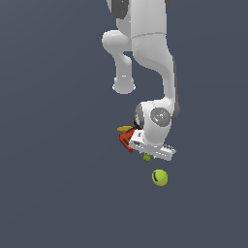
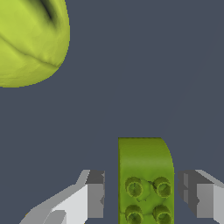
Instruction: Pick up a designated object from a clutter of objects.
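The lime-green block has round studs on its face and stands between my two fingers in the wrist view. A gap shows on each side of it, so the jaws are open around it. My gripper is low over the floor. In the exterior view the block peeks out just under the hand. The orange-red and black drill and the yellow banana lie behind the hand, partly hidden. The yellow-orange block is hidden.
The yellow-green tennis ball lies just in front of the hand on the grey floor; it also fills a corner of the wrist view. The white arm rises above the clutter.
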Action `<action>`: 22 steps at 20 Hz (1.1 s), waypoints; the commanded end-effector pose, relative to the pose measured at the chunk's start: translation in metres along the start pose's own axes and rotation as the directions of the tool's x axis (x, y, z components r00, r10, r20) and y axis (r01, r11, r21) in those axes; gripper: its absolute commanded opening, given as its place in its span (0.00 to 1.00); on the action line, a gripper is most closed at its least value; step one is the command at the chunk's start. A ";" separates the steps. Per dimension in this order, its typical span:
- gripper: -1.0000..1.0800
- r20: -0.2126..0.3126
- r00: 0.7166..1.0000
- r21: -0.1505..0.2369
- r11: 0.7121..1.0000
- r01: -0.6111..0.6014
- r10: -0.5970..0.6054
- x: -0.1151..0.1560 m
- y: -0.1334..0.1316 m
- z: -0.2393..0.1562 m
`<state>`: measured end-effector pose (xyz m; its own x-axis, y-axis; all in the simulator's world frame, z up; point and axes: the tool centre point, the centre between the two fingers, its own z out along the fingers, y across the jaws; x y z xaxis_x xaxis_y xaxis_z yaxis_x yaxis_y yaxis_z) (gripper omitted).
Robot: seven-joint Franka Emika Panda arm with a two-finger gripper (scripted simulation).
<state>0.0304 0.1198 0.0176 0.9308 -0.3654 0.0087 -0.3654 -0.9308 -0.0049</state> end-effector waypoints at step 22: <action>0.00 0.000 1.000 0.001 1.000 0.000 0.000 0.015 0.007 -0.045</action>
<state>0.0390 0.1102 0.0528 0.9311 -0.3647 0.0081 -0.3647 -0.9311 -0.0052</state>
